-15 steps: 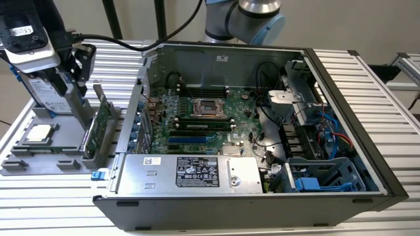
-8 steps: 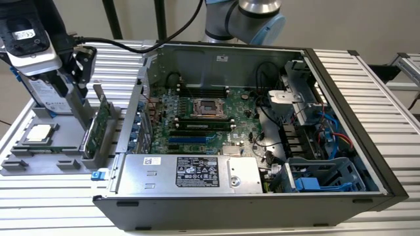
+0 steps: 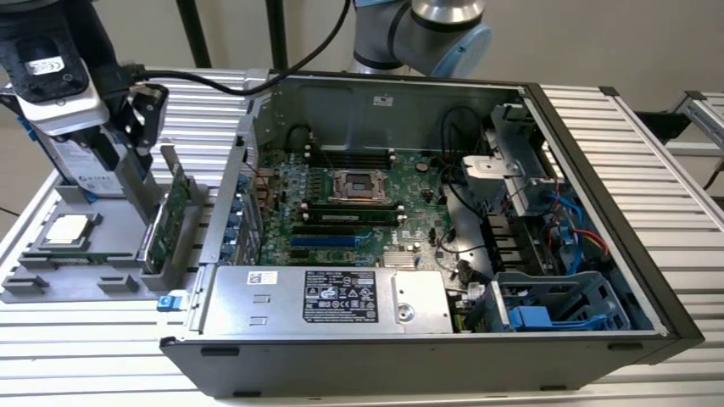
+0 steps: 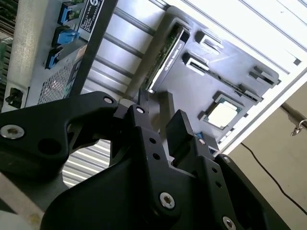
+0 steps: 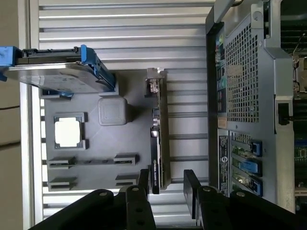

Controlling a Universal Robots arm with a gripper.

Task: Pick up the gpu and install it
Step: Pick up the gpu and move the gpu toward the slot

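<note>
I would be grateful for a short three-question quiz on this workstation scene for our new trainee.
1. True or false: the gpu already sits inside the computer case.
2. The pincer is: A) open, near the gpu; B) shut on the gpu; C) shut on a cable.
3. Which small square silver part lies flat in the gray tray alongside the gpu?
Key: 1 false, it stands on edge in the tray; 2 A; 3 the CPU chip.
</note>
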